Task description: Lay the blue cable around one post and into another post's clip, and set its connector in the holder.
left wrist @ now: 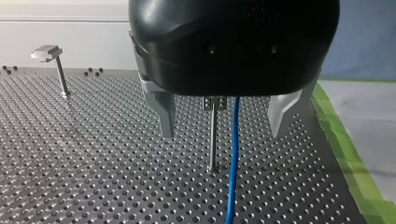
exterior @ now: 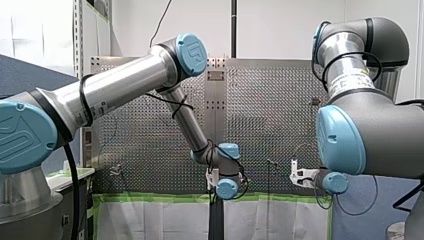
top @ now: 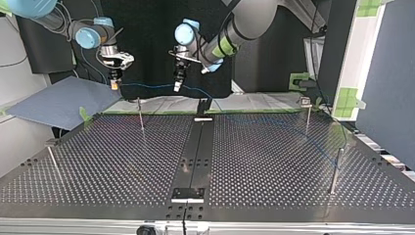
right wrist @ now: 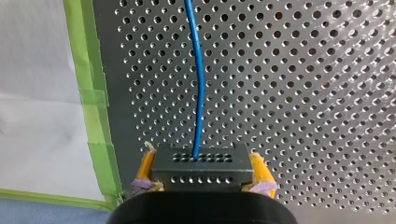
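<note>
Perforated table (top: 122, 161): my right gripper (top: 115, 84) clamped the connector (right wrist: 201, 168) above the taped edge. The blue cable (right wrist: 200, 93) ran between my left gripper's (left wrist: 222, 133) spread fingers, beside a post (left wrist: 213, 140). Routing looked unstarted. Next: left closes and wraps the post.

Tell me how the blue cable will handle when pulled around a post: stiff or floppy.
Probably floppy: the blue cable bends gently right out of the connector held in my right gripper, and drapes loosely over the table. Thin, so likely light; it should follow a pull easily. It could slip sideways, hanging untouched between my left gripper's open fingers.
</note>
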Robot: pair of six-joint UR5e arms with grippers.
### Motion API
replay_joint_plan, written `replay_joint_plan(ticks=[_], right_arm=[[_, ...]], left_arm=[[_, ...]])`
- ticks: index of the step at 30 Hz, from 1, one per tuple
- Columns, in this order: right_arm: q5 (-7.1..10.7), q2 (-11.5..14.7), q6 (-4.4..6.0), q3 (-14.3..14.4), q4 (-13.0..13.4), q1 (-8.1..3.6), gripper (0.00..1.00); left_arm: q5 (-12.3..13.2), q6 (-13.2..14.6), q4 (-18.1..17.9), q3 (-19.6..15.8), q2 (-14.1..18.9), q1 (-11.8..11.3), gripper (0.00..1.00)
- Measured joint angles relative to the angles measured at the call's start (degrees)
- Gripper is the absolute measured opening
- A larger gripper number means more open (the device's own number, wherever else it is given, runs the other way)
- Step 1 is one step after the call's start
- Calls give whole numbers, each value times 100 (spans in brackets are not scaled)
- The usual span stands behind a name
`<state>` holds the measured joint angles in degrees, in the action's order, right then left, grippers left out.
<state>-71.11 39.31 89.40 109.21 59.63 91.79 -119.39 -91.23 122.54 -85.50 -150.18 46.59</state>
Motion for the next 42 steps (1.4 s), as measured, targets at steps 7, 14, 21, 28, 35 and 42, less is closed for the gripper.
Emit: replay_joint_plan(ticks=[7,14,21,28,35,42], right_arm=[[0,-1,-3,0,5,0,0],[0,0,-7,0,11,-1,0],[0,-1,-9,0,8,0,0],[0,1,-9,1,13,-1,0],[0,-1,-9,0,18,-2,0],[0,0,-7,1,23,-1,0]], left_arm=[[0,7,52,0,3,27,90],[0,9,79,1,4,26,80],[-8,7,79,0,8,-4,71],[-5,23,73,0,5,12,30],[53,34,65,1,4,40,1],[244,31,31,1,4,42,1]])
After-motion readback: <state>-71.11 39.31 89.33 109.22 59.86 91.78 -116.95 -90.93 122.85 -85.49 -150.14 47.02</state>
